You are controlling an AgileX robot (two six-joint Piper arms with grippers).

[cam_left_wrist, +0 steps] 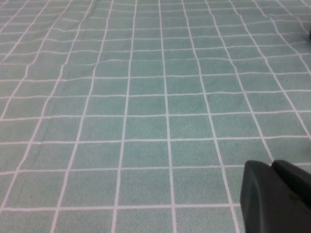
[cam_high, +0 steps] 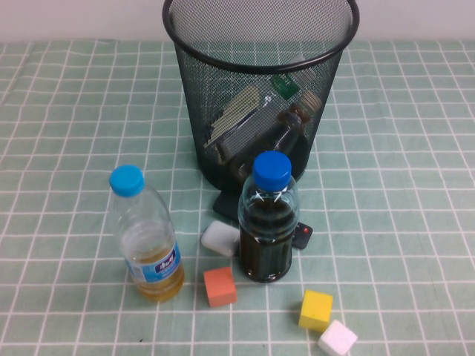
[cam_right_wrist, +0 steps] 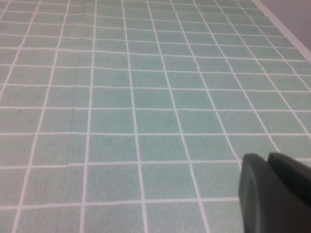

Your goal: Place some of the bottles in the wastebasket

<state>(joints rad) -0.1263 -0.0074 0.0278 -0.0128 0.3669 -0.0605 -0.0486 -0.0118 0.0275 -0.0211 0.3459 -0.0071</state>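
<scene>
Both bottles [cam_high: 286, 122] lie inside the wastebasket [cam_high: 260, 52]. The left gripper [cam_left_wrist: 277, 199] and right gripper [cam_right_wrist: 274, 194] hover over bare tabletop [cam_left_wrist: 146, 97]. I cannot tell their fingers' state.

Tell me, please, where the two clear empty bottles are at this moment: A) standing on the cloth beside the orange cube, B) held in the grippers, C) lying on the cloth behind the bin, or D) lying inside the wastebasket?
D: both bottles show through the mesh of the wastebasket; neither the left gripper nor the right gripper holds anything.
</scene>
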